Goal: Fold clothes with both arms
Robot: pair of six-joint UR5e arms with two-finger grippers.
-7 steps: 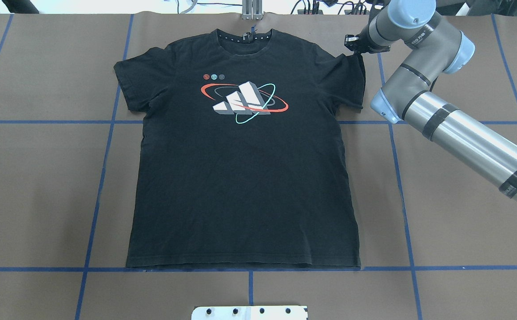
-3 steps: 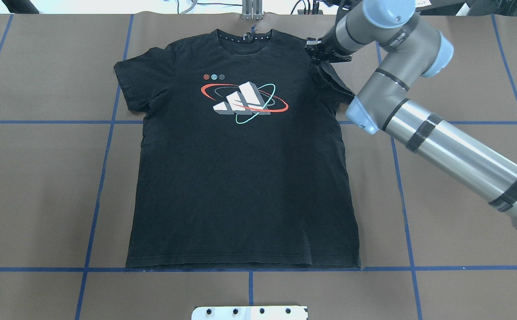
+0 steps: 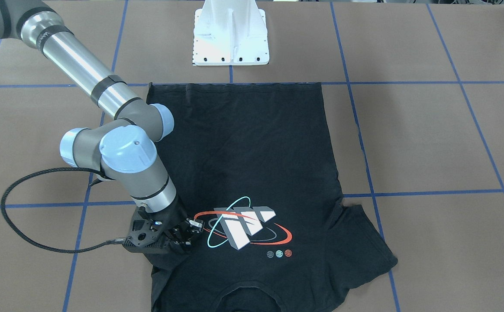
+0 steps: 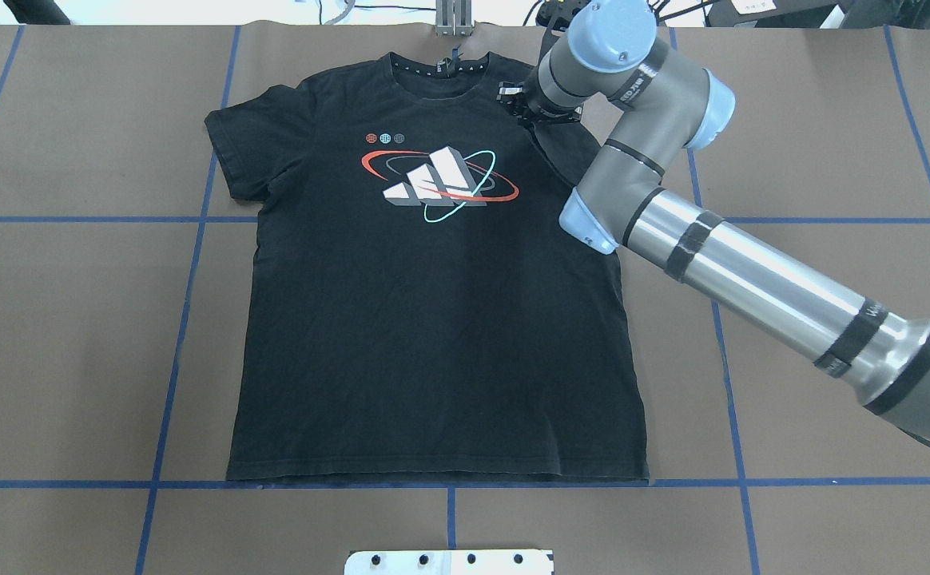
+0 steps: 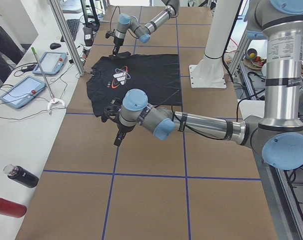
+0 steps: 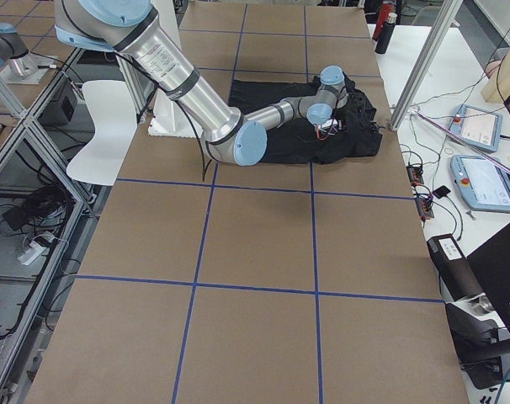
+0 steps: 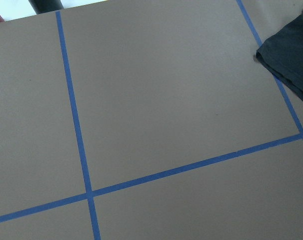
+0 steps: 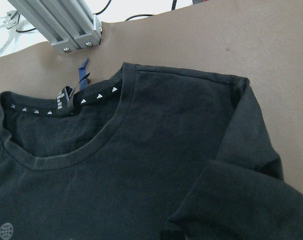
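The black T-shirt lies flat and logo-up on the brown table, collar at the far edge. My right gripper is shut on the shirt's right sleeve and holds it lifted over the shoulder, just right of the collar. That sleeve lies doubled over the shirt body. In the front-facing view the right gripper sits beside the logo. My left gripper hangs over bare table off the shirt's left sleeve. I cannot tell whether it is open or shut.
The white pedestal base stands at the near table edge behind the hem. An aluminium post rises at the far edge by the collar. Blue tape lines grid the table. Tablets and bottles lie on a side bench.
My right gripper has moved left along the far edge, from outside the shirt's right side to near the collar. The right sleeve came with it and folded over the shoulder.
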